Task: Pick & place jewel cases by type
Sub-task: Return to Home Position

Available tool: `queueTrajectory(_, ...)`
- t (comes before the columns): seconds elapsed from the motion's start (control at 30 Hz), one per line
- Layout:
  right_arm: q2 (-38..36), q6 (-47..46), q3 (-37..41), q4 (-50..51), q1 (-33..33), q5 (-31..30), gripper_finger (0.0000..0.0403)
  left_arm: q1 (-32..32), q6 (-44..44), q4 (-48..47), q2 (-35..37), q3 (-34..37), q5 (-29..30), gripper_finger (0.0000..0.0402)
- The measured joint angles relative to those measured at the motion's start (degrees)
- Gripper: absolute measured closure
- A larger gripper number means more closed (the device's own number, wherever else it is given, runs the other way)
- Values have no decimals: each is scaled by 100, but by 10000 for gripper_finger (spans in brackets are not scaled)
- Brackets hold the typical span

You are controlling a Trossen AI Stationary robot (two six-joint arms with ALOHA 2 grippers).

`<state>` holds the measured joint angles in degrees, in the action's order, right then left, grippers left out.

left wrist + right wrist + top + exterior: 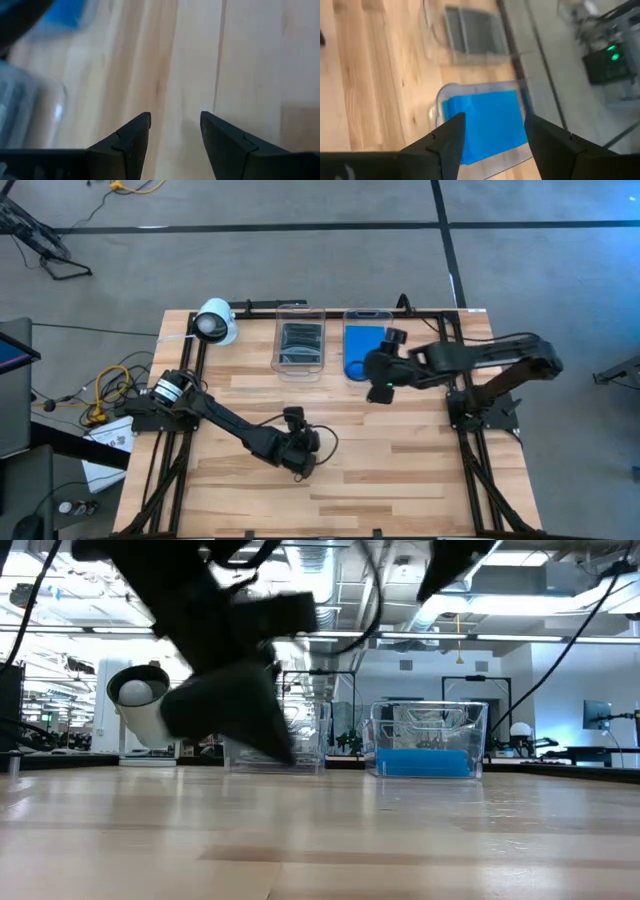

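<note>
1. Left gripper [175, 116]: fingers moderately spread and empty, low over bare planks of the table [400, 465]. Nothing stands in its way.
2. Right gripper [493, 118]: fingers apart and empty, hanging above the near end of the right tub [352, 315].
3. White lamp [215, 322]: well beyond the left gripper, at the table's far corner. Cables [105, 395] lie on the floor beside the left arm's base.
4. Right tub: directly below the right gripper's fingertips. Blue jewel cases [485, 125] lie flat inside.
5. Left tub [300, 365]: just beside the right tub, beyond the left gripper. Dark jewel cases [300, 340] sit inside.
</note>
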<state>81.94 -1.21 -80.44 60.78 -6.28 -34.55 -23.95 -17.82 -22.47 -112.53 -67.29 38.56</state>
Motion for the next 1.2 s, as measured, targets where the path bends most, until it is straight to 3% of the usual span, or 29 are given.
queueTrajectory(0.23, -835, 58, -2, -40, -486, -166, 206, 64, 1203, 296, 15, -853, 658, 228)
queueTrajectory(0.5, -1448, -136, 4, -74, -1055, -159, 215, 296, 3486, 948, 26, -2031, 504, 228)
queueTrajectory(0.7, -1624, -58, 11, -185, -1436, -146, 219, 706, 4230, 1266, 127, -2620, -863, 228)
queueTrajectory(0.97, -2373, -22, 632, -859, -1857, -141, 225, 1387, 4083, 1580, 1039, -2722, -3308, 228)
queueTrajectory(1.2, -3219, -23, 1595, -1720, -1997, -135, 225, 1593, 3940, 1082, 1719, -2721, -4094, 228)
